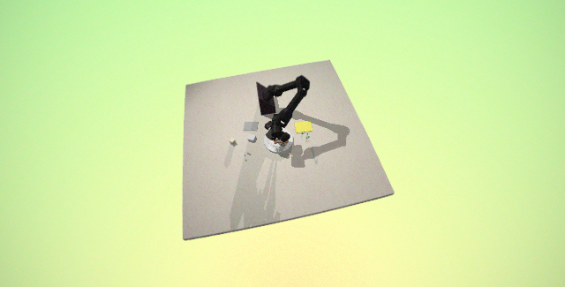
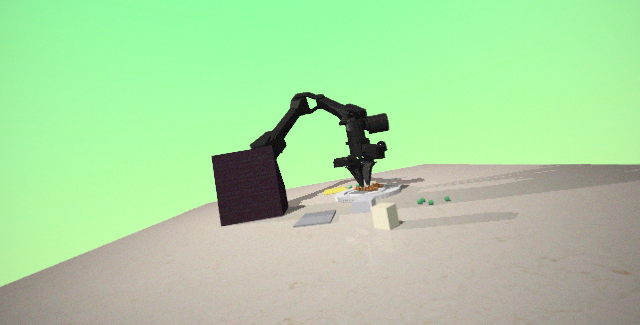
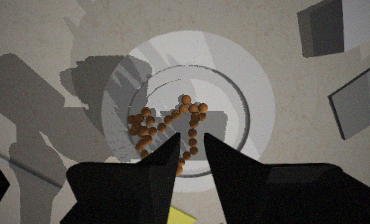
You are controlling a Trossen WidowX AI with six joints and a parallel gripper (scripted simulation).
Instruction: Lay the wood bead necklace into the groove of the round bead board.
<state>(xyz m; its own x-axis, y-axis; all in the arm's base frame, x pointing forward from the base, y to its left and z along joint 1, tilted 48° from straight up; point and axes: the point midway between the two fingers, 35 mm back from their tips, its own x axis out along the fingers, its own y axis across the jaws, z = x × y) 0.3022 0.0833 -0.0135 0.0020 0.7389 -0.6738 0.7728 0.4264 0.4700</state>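
The brown wood bead necklace (image 1: 282,142) (image 2: 377,186) (image 3: 186,99) lies bunched on the round white bead board (image 1: 274,149) (image 2: 345,198) (image 3: 261,100). In the wrist view a clump of beads sits at the left part of the dark ring groove (image 3: 248,117). A strand crosses the middle, bends, and runs down toward the groove's lower edge. My gripper (image 2: 364,185) (image 3: 192,136) is partly open, pointing down low over the board. Part of the strand shows between and beyond its fingertips, with none seen gripped. The left finger hides some lower beads.
A yellow sheet (image 1: 303,126) (image 2: 334,191) (image 3: 180,216), a grey plate (image 1: 251,125) (image 2: 315,218) (image 3: 361,105), a pale block (image 1: 252,138) (image 2: 361,206), a cream block (image 1: 232,141) (image 2: 385,216) and several green beads (image 2: 431,202) lie around the board. A dark box (image 1: 266,99) (image 2: 247,187) stands by the arm's base.
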